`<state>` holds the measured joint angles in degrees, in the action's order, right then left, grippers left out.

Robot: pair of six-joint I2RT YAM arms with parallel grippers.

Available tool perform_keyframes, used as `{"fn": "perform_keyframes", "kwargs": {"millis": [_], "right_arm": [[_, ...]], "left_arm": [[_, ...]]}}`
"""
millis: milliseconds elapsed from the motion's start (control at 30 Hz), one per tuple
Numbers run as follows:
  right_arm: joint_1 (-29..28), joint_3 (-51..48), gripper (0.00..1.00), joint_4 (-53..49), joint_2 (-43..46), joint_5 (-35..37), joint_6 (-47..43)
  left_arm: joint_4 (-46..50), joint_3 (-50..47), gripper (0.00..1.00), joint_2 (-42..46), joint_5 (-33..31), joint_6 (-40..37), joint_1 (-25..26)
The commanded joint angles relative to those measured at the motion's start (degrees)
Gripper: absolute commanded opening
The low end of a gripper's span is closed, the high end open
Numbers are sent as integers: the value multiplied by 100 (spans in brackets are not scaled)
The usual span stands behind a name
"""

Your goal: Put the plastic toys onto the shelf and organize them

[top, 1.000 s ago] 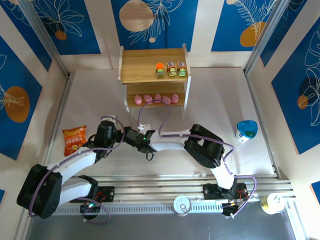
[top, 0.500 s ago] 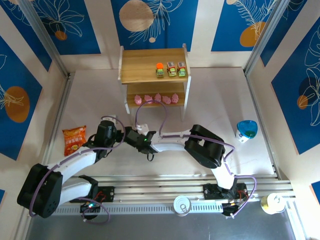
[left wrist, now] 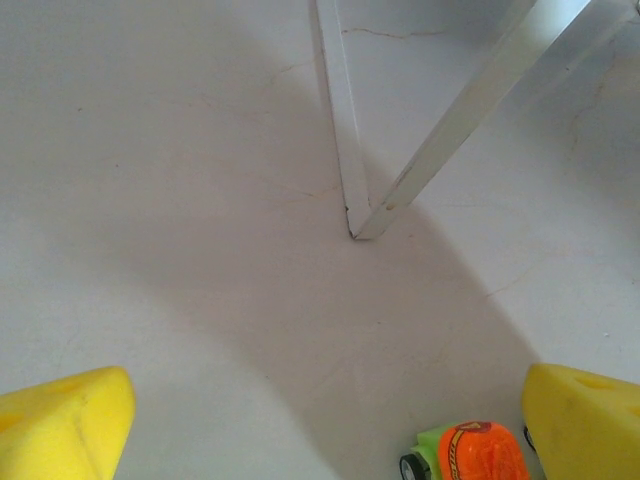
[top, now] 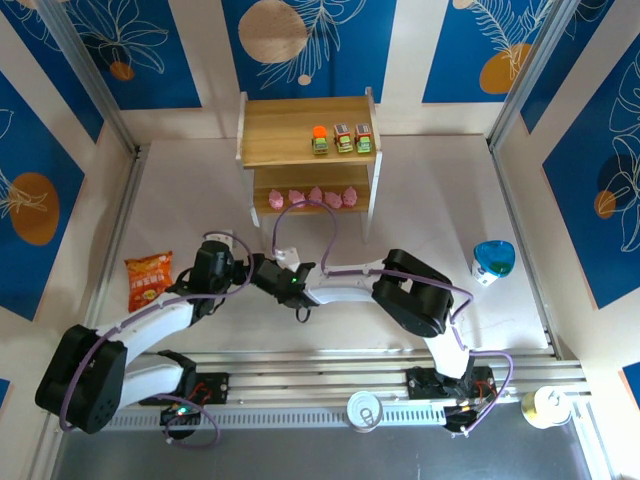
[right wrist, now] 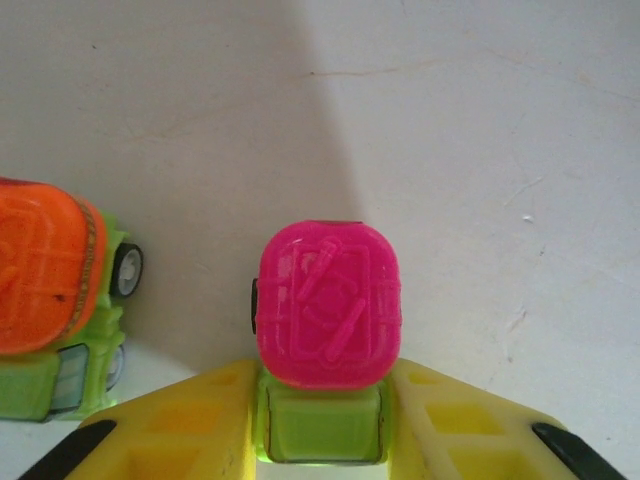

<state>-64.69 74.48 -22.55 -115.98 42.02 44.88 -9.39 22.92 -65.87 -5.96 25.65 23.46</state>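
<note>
Right gripper narrowed since earlier, now clamping magenta-topped green car; orange-topped car just beside; left gripper spread wide.

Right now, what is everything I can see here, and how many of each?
shelf: one, light wood with white frame, far middle of the table
green cars: three, side by side on the top board, right half
pink figures: five, in a row on the lower board
magenta-topped car: one, green body, on the table in front of the arms
orange-topped car: one, green body, on the table next to it
snack bag: one, orange-red, left side of the table
blue bowl: one, right side of the table
round containers: two, one silvery and one yellowish, by the near rail
left gripper: yellow fingers, open, over the table
right gripper: yellow fingers, shut on the magenta-topped car
</note>
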Motion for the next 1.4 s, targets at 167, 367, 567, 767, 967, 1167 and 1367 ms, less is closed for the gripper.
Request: {"fn": "perform_keyframes", "kwargs": {"millis": [167,367,567,767,967,1167,1367], "right_arm": [[-8,-156,30,-500,769,410,145],[-85,-258,30,-923,1377,559,329],[-158,-149,30,-1316,2008,759,296],[-219,402,30,-1799,2290,960,97],[-229,1118,30,-2212,2370,1143,-138],[-177,1724,30,-2375,2370,1263,-445],[-50,2322,30,-2451,2329,1212,-762]], "left_arm": [[-166,6,99,-10,180,-3,-44],[-239,-7,99,34,258,-86,-27],[-134,77,100,144,27,-328,271],[-52,156,100,211,-283,-547,629],[25,265,100,268,-655,-806,1049],[-10,274,100,336,-785,-938,1219],[-19,296,100,362,-850,-1035,1341]]}}
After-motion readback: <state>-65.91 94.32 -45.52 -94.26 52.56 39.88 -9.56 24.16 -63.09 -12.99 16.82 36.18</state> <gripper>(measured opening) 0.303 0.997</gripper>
